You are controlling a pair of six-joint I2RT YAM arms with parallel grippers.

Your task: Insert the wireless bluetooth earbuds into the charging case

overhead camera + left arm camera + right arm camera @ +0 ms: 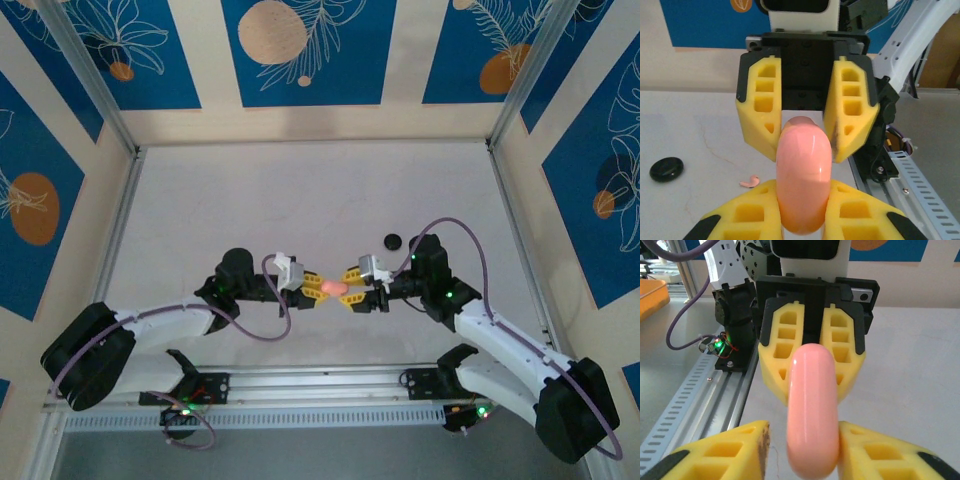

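A glossy pink charging case [334,287], closed and capsule-shaped, hangs above the table between both grippers. My left gripper [804,202] is shut on one end of the charging case [804,175], with both yellow pads against it. My right gripper [812,440] stands open round the other end of the case [812,405]: one pad touches and a gap shows on the other side. No black comma-shaped earbuds are in view. A tiny pale pink comma-shaped piece [749,181], a bud with a short stem, lies on the table under the right gripper.
A black glossy oval disc [393,240] lies on the table just beyond the right gripper; the same black disc [666,169] appears in the left wrist view. A metal rail [320,380] runs along the near edge between the arm bases. Frame posts and walls surround the table.
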